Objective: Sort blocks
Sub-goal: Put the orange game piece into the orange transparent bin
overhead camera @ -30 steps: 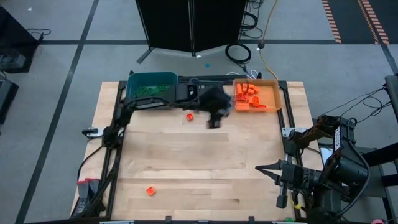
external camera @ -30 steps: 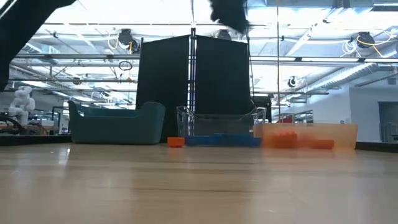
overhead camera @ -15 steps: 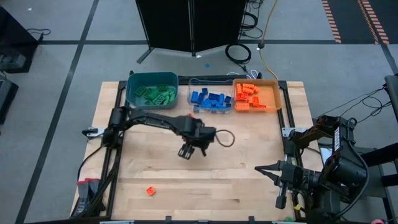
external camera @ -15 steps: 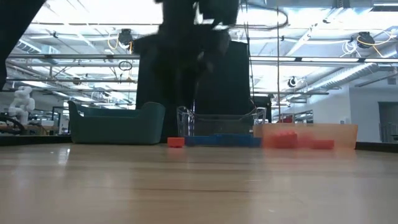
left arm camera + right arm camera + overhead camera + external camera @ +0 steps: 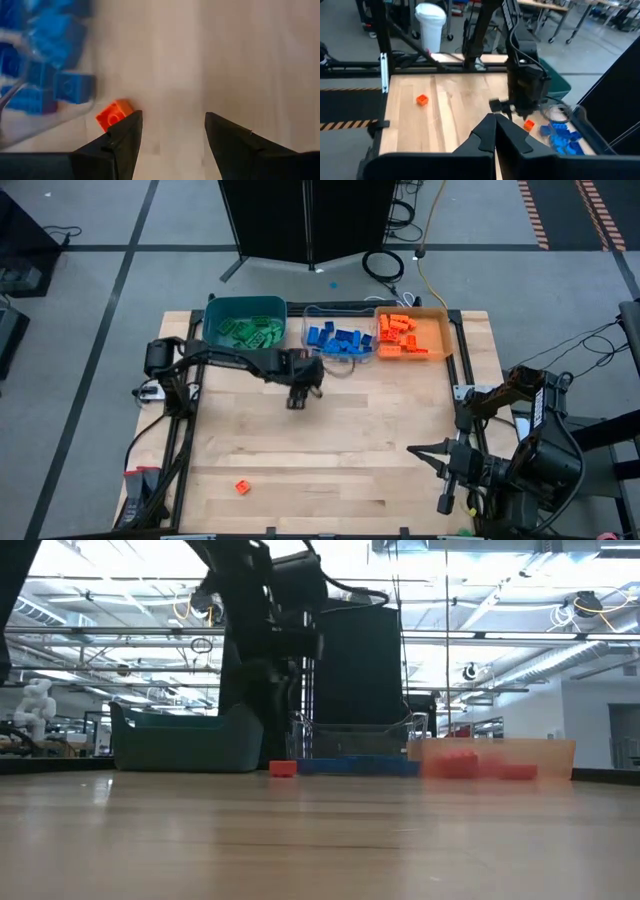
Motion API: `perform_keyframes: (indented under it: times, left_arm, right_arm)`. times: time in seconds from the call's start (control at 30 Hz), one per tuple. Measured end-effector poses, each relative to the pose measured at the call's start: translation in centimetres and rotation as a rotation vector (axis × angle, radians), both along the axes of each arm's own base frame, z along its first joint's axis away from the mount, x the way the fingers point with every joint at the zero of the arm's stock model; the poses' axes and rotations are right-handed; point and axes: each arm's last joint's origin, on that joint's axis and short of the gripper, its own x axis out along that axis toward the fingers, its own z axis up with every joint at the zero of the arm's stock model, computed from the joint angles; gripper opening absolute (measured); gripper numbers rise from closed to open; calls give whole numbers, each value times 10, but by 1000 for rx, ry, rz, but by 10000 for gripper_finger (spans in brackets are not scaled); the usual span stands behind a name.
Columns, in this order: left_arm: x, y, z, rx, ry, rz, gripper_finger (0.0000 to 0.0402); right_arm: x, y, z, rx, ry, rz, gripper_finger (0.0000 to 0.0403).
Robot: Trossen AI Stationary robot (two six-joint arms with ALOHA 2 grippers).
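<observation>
We count most blocks binned, two orange bricks (image 5: 241,487) left out; left gripper (image 5: 172,131) spread above one, right gripper (image 5: 495,131) pressed together.

You get even, bright overhead light across the table (image 5: 330,440) in the high view, with only soft, short shadows. In the low view the ceiling lights glare white behind the left arm (image 5: 265,630), leaving it a dark silhouette, and the near tabletop is out of focus. The left wrist view is soft, its blue blocks (image 5: 45,60) smeared.
</observation>
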Motion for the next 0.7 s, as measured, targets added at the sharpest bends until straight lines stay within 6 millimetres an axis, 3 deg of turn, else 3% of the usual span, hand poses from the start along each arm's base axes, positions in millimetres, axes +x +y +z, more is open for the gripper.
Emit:
perform_keyframes:
  times: [0.17, 0.37, 0.7]
  left_arm:
    - [0, 29, -1, -107, -102, 320, 219]
    - [-5, 42, -8, -148, -134, 541, 219]
    - [-4, 45, -35, -141, -152, 621, 219]
  right_arm:
    - [0, -2, 1, -4, -22, -13, 0]
    - [0, -1, 1, 7, -24, -12, 0]
    - [0, -1, 1, 4, -23, -12, 0]
